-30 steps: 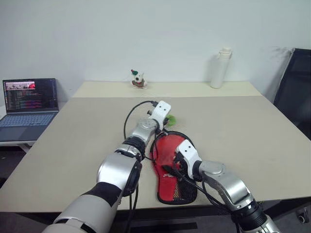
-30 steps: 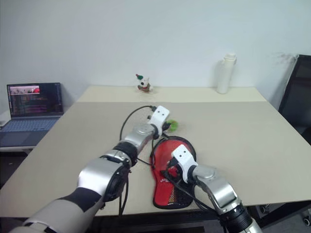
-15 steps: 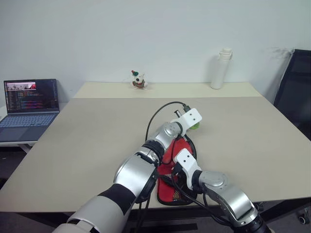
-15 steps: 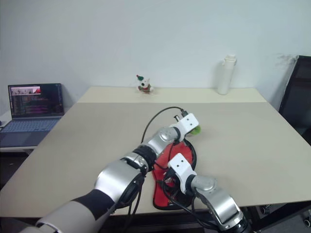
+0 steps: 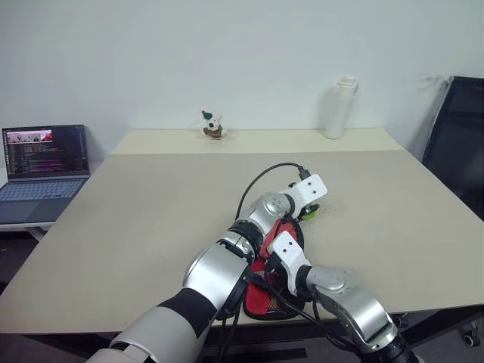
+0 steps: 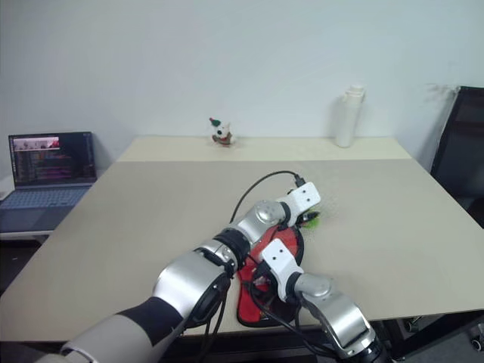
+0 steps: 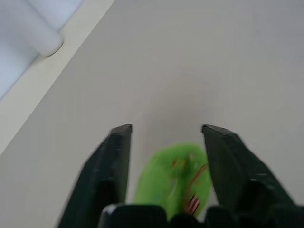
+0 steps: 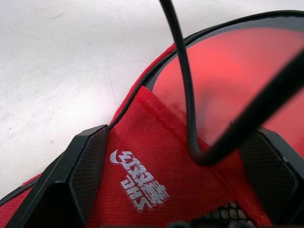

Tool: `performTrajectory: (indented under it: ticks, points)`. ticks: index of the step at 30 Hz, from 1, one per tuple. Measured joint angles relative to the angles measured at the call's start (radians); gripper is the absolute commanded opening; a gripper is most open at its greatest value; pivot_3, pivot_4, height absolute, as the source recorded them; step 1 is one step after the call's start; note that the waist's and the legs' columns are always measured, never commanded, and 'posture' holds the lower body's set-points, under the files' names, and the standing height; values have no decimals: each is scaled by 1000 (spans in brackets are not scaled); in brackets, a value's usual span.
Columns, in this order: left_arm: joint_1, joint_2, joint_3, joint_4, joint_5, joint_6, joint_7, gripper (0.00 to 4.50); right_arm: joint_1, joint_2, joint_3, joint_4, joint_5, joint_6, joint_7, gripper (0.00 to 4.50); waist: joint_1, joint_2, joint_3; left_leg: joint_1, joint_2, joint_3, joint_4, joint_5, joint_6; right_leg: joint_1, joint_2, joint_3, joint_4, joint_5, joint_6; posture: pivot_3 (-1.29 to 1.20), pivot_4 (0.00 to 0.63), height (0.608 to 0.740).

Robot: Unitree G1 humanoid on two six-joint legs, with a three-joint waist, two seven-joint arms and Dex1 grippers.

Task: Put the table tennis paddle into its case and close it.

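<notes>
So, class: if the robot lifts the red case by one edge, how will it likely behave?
The case looks like woven fabric with a mesh pocket, so its edge would probably flex. The paddle appears to lie inside, likely stiffening the round part. It lies flat on the table, so rolling seems unlikely.

Head cameras look forward and down across the desk (image 5: pixel 151 197), both sharing its far edge; the left wrist camera skims the desktop, with a green object between the fingers, the right sits close over the case (image 8: pixel 156 142).
</notes>
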Motion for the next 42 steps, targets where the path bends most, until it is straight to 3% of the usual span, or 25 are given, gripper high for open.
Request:
performTrajectory:
  ticks: [1,8,17,23,27,34,42]
  points:
    - [0,2,8,0,-10,-3,-12,3752,-6,0,0,5,1,2,3,4500,-1,0,0,0,0,0,0,0,0,0,0,0,0,0,0,0,150,740]
    - [2,57,102,-10,-102,-40,-73,3752,-47,15,-44,31,33,36,20,4500,-1,0,0,2,1,0,0,0,0,0,1,1,2,0,0,0,150,740]
    - [5,231,227,-71,-242,-34,-160,3752,-63,-28,-222,-69,170,254,42,4500,7,1,1,-6,2,-2,0,0,0,-3,-1,-2,-2,0,0,0,150,740]
    - [177,398,268,-224,-357,73,-460,3752,-73,-193,-454,-238,297,387,86,4500,-3,2,3,-6,3,-1,-1,0,0,-5,-1,-1,-2,2,-4,0,150,740]
    - [339,428,227,-429,-404,165,-649,3752,-103,-214,-522,-241,359,416,98,4500,1,3,3,-6,3,-2,-1,0,0,-5,0,-1,0,2,-5,0,150,740]
    - [485,425,130,-661,-403,242,-685,3752,-246,-233,-518,1,304,297,44,4500,3,3,4,-5,3,-1,1,0,0,-4,-1,0,0,2,-3,0,150,740]
    - [489,367,27,-644,-356,180,-632,3752,-469,-102,-437,537,150,-1,-59,4500,0,3,4,-6,2,1,-1,0,0,-5,-1,1,0,3,-5,0,150,740]
